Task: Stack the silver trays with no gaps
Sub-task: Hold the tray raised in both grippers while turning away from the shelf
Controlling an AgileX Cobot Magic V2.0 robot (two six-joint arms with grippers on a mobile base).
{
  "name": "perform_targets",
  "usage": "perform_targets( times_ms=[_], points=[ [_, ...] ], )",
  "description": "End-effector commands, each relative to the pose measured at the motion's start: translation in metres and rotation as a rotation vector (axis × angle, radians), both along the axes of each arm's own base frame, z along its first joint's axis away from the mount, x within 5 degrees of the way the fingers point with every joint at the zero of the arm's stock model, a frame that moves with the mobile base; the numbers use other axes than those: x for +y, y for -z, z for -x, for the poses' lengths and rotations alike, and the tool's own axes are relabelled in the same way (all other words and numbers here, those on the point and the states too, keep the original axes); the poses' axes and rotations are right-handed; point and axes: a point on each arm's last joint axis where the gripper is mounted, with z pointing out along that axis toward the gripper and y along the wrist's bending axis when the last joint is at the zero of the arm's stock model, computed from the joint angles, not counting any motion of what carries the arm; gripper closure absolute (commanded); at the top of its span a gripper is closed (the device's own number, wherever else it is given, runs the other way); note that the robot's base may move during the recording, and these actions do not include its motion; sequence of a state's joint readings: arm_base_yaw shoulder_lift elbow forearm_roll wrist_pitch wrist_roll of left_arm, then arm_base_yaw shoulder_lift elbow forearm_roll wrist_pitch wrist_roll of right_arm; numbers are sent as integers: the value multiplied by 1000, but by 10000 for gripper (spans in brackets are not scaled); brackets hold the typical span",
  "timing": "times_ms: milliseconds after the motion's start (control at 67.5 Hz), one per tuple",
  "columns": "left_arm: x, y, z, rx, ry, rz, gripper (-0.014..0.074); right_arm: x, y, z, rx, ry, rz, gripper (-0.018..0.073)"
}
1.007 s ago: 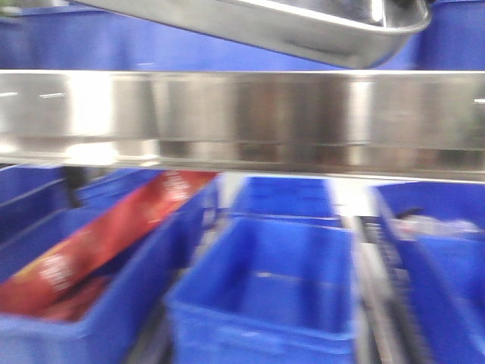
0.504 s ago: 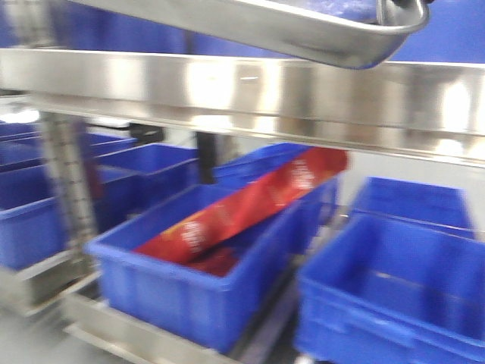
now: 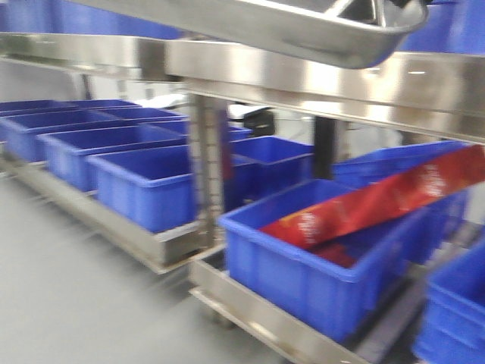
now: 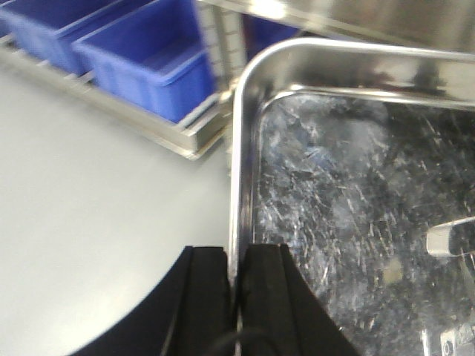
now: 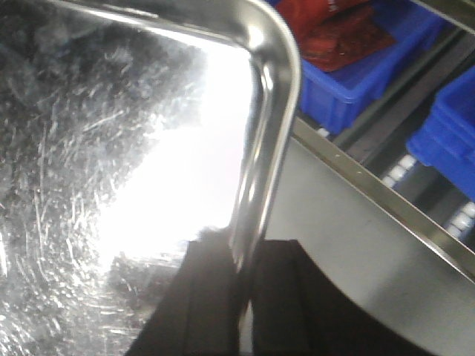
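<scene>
**Left claw** point(image 4: 236, 254): black fingers closed to a narrow slit, pinching the thin rim of the tray's left side near a rounded corner.

**Right claw** point(image 5: 243, 251): black fingers likewise nearly together, nipping the rim of the opposite side, just below its rounded corner.

**Tray** point(image 4: 356, 222): one shiny steel pan, held up off any surface between the two claws. The inside is heavily scratched, with strong glare in the right wrist view. In the front view its underside point(image 3: 303, 30) runs along the top edge, slightly tilted, in front of the shelf rail point(image 3: 318, 80).

**Floor** point(image 3: 68, 303): plain grey, below the tray.

**Rack**: steel, with a slotted upright post point(image 3: 206, 167) and a low shelf edge point(image 3: 265, 318).

**Bins**: blue plastic, in rows on the low shelf. The nearest point(image 3: 311, 265) holds a long red packet point(image 3: 379, 205) leaning out over its far rim; the white print on it is too blurred to read. More bins point(image 3: 144, 182) stand to the left.
</scene>
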State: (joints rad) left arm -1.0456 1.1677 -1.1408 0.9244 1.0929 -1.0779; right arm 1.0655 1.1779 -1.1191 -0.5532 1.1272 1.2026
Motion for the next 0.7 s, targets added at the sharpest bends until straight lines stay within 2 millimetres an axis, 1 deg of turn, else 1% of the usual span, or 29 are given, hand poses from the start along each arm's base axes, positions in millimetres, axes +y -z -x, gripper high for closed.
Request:
perform_targets(
  times_ms=[0, 681],
  points=[
    [4, -4, -1, -48, -13, -36, 605, -2, -6, 0, -39, -19, -1, 564],
    [4, -4, -1, -48, -13, -36, 605, -2, -6, 0, -39, -19, -1, 564]
  ],
)
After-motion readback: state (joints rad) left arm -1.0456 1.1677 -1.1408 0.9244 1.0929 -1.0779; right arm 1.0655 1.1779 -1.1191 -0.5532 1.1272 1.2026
